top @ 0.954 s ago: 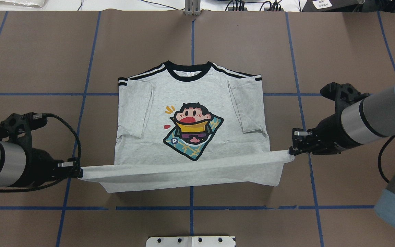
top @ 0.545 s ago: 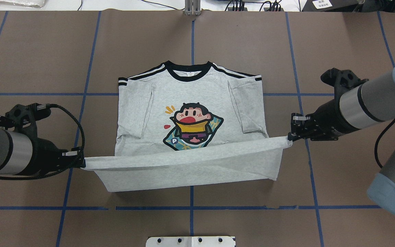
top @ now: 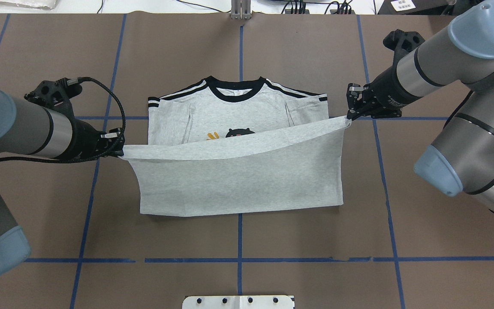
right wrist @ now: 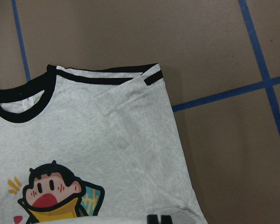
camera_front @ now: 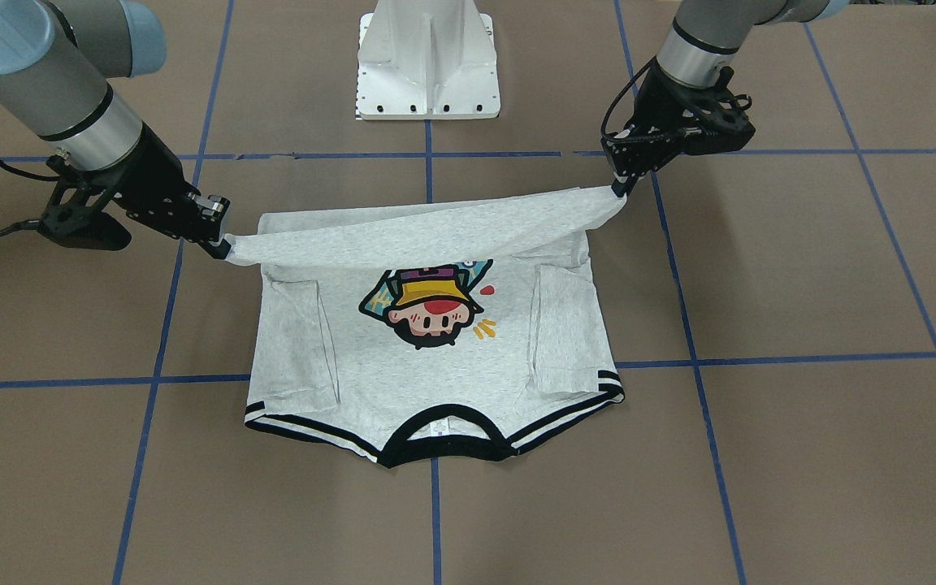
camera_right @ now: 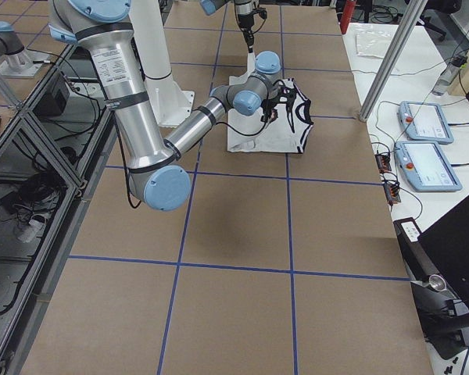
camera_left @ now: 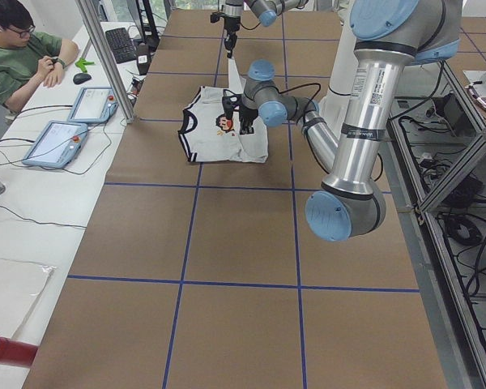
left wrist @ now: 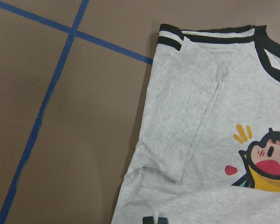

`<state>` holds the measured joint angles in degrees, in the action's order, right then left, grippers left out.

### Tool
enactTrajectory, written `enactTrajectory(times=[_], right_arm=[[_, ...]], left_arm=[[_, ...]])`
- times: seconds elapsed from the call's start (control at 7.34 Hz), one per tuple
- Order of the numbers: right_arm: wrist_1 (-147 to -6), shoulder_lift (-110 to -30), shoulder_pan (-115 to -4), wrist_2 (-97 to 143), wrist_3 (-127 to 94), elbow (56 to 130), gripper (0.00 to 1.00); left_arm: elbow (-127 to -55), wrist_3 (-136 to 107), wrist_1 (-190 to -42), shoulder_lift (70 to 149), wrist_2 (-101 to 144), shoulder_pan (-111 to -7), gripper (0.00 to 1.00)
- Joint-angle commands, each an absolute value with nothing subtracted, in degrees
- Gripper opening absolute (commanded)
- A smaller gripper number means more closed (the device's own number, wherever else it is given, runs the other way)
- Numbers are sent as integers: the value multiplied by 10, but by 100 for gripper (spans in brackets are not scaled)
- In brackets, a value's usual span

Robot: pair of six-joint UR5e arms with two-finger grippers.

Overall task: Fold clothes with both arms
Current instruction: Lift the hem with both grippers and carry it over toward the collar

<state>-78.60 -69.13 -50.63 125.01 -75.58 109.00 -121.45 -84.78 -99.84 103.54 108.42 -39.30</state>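
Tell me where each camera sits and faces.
Front-facing: across the table, facing the robot, steeply down on the T-shirt; left arm at picture right.
Overhead: behind the robot, looking forward and down; right arm at picture right.
Exterior left: table end; left arm near.
Exterior right: opposite end; right arm near.
Left wrist: down on a folded sleeve; jaws at bottom.
Right wrist: likewise, other sleeve.
Both wrist views share the cartoon print.
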Motion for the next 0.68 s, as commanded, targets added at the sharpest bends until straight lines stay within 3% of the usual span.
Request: enactTrajectory(times=[0.0,0.55], right_arm=[[-787,-659,-520,1250,-755,1058,0],[-785,-597,-541,1251,-714,956,0]], left_arm=[[-1198,-842,-999,1044,1084,-420,0],[-1095,-840,-1007,1122,1083,-449,0]])
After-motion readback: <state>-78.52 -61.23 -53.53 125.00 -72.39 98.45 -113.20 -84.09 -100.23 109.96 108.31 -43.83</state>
